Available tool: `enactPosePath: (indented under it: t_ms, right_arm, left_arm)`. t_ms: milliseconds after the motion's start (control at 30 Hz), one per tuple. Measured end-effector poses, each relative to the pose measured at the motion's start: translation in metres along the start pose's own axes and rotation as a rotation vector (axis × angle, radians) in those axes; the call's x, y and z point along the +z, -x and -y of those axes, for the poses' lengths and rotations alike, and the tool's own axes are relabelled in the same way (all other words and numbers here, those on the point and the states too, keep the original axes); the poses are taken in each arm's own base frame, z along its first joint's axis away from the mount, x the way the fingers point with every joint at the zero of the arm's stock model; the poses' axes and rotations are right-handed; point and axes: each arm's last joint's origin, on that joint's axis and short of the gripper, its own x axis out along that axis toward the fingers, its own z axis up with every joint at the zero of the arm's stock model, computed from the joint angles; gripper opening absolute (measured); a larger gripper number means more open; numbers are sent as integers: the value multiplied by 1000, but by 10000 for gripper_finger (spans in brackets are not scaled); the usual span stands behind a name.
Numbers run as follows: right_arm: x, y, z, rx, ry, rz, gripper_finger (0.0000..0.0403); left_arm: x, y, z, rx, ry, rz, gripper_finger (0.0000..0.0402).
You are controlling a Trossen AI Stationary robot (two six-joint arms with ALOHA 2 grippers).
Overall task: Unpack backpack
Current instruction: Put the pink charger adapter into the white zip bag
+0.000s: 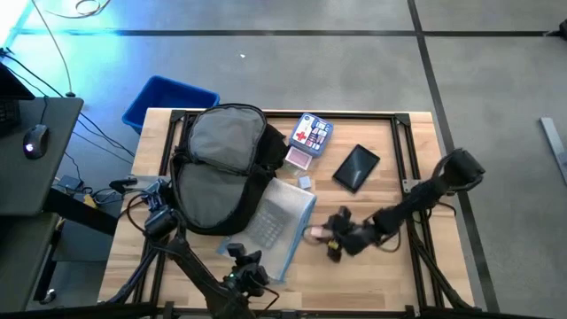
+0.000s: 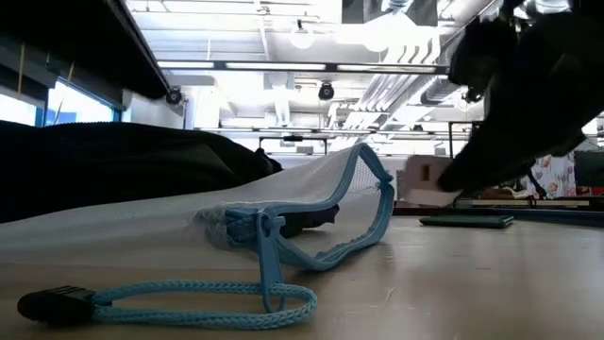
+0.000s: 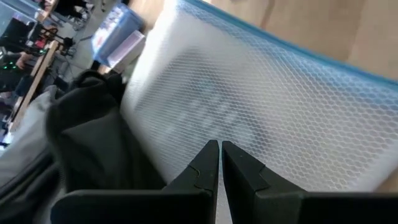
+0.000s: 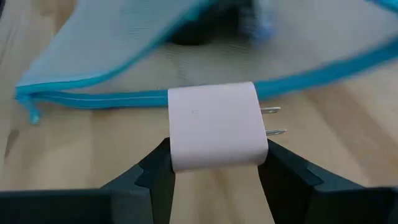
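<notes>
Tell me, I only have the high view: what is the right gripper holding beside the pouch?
Observer: The right wrist view shows the right gripper shut on a pale wall charger, its two prongs sticking out to one side.
Operator: And the left gripper?
Observer: In the left wrist view the left gripper is shut on nothing, over the mesh pouch.
Operator: Is that pouch zipped?
Observer: No. In the low view its blue zip edge gapes open, and a blue cord loop lies on the table in front.
</notes>
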Motion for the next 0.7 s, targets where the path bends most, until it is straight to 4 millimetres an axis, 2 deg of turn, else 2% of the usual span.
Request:
enactPosePath:
  t_ms: [267,467,567,700]
  right_arm:
    - [36,-68,-38,-102,191,-64,168]
    - [78,-98,-77,-77,305,-26,168]
    - [97,-113,-81,-102,324,-36,170]
    - [117,-133,-77,-132,295,-32,222]
  left_arm:
    - [10,45,-4,-82,46,132,0]
    - [3,66,-2,-99,74,247,0]
    - [-1,71,-1,-108,75,259,0]
    - [-2,74,0,-110,82,277,0]
